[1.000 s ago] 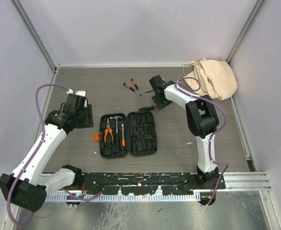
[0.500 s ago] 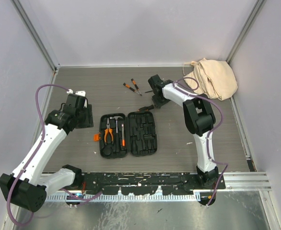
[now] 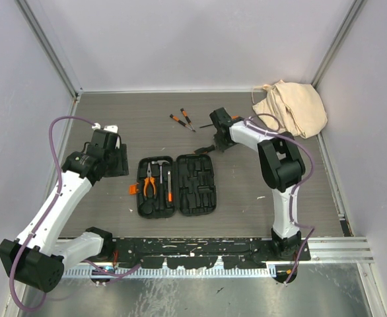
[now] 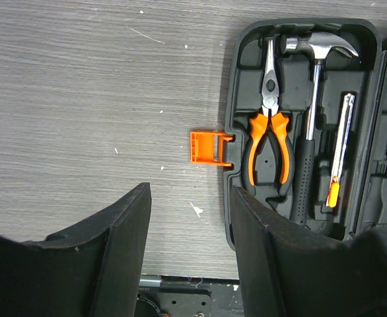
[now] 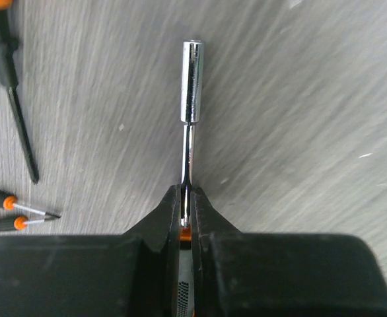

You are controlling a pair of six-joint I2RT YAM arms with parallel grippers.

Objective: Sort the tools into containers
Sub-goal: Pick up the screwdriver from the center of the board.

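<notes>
The black tool case (image 3: pixel 209 198) lies open mid-table. Its left half holds orange-handled pliers (image 4: pixel 267 142), a hammer (image 4: pixel 312 132) and a slim orange-tipped tool (image 4: pixel 339 152); the right half's moulded slots (image 3: pixel 197 183) are bare. The orange latch (image 4: pixel 207 146) sticks out of the case's left edge. My left gripper (image 4: pixel 190 191) is open and empty, well above the table left of the case (image 3: pixel 114 158). My right gripper (image 5: pixel 188 191) is shut on a chrome nut driver (image 5: pixel 190 79) behind the case (image 3: pixel 213 144). Two small screwdrivers (image 3: pixel 183 119) lie to its left.
A beige cloth bag (image 3: pixel 291 105) sits in the back right corner. Grey walls close in the table on the left, back and right. In the right wrist view, loose screwdrivers (image 5: pixel 12 86) lie left of the held shaft.
My right wrist has shifted slightly right and turned, and the gripper has closed on the nut driver. The left arm and the case have not moved.
</notes>
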